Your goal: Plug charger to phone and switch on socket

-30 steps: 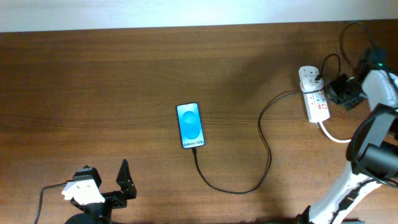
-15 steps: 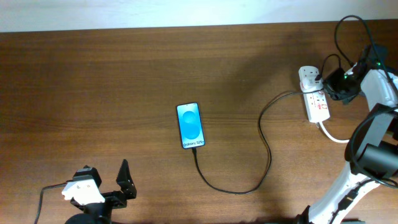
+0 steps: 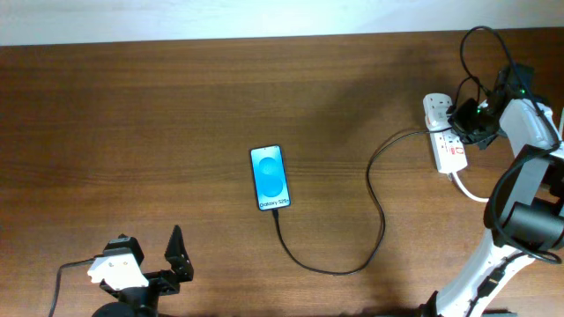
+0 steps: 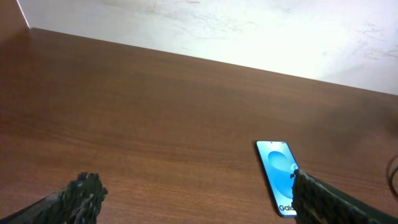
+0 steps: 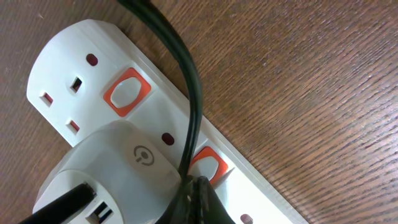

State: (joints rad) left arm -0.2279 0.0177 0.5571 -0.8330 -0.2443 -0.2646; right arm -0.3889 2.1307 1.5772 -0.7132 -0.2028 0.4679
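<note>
The phone (image 3: pixel 270 178) lies screen up mid-table, its blue screen lit; it also shows in the left wrist view (image 4: pixel 278 175). The charger's thin black cable (image 3: pixel 377 207) runs from the phone's near end in a loop to the white socket strip (image 3: pixel 449 151) at the right. In the right wrist view a white adapter (image 5: pixel 118 168) sits plugged into the strip (image 5: pixel 68 56), with the black cable (image 5: pixel 186 81) crossing over it. My right gripper (image 5: pixel 200 184) is shut, its tip at an orange-red switch (image 5: pixel 211 163). My left gripper (image 4: pixel 199 199) is open and empty, near the front left.
A second orange-red switch (image 5: pixel 126 92) sits beside an unused outlet at the strip's end. The strip's thick white cord (image 3: pixel 470 192) trails toward my right arm's base. A white wall borders the table's far edge (image 4: pixel 249 31).
My right gripper has moved left from beside the strip to over it, near the adapter. The left arm, the phone and the cable have not moved.
</note>
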